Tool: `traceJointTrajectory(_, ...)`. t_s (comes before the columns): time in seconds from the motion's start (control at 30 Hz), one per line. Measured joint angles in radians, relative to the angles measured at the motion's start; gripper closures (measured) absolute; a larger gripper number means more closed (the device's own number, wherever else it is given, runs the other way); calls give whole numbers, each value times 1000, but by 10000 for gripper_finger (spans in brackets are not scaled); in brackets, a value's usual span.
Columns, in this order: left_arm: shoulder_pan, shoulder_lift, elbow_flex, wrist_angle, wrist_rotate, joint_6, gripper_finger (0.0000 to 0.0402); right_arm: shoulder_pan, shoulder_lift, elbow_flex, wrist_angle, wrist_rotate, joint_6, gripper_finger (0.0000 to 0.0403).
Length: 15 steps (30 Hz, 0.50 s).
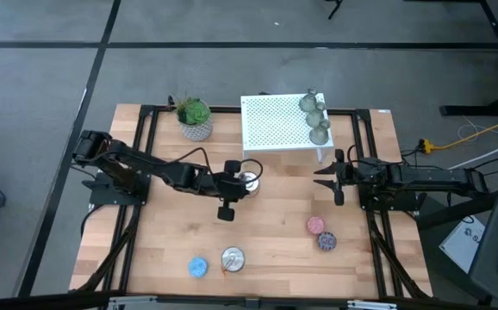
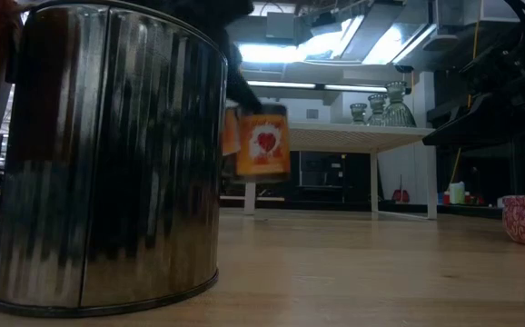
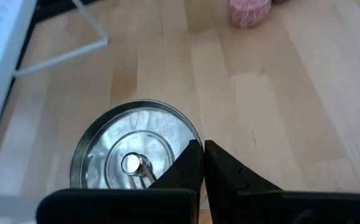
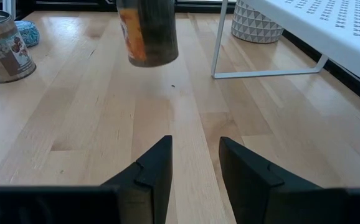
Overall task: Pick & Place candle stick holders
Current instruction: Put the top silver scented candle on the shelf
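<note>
Three olive-grey candle stick holders point(image 1: 314, 117) stand on their bases at the right end of a white perforated shelf point(image 1: 275, 125). They also show in the low view point(image 2: 382, 105). My left gripper point(image 1: 242, 182) is near the table's middle, in front of the shelf. It is shut on a small round tin with an orange heart label point(image 2: 262, 141), which holds a wick point(image 3: 133, 165). My right gripper point(image 1: 325, 176) is open and empty to the right of the tin, below the shelf's right end, fingers point(image 4: 161, 165) pointing toward the tin point(image 4: 147, 31). My left gripper pinches the tin's rim point(image 3: 195, 138) on one side, one finger over the tin's open top and one outside its wall. The fingers come from above. The tin hangs roughly upright below them, lifted clear of the table point(image 4: 147, 31).
A second, larger tin point(image 1: 233, 259) stands near the front edge and fills the low view's left point(image 2: 108, 154). A blue disc point(image 1: 198, 267) lies beside it. Pink point(image 1: 316, 225) and purple point(image 1: 326, 241) discs lie at front right. A potted plant point(image 1: 196, 116) stands left of the shelf.
</note>
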Motion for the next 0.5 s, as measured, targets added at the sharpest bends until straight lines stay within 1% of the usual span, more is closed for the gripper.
traceJointTrajectory(0.2, 0, -1, 69, -38, 40, 46, 399, 0, 0, 0, 0, 0, 0, 268)
traceJointTrajectory(0.37, 1, -3, 134, -60, 41, 105, 399, 0, 0, 0, 0, 0, 0, 268)
traceJointTrajectory(0.5, 16, -3, 215, -110, 42, 143, 399, 0, 0, 0, 0, 0, 0, 268)
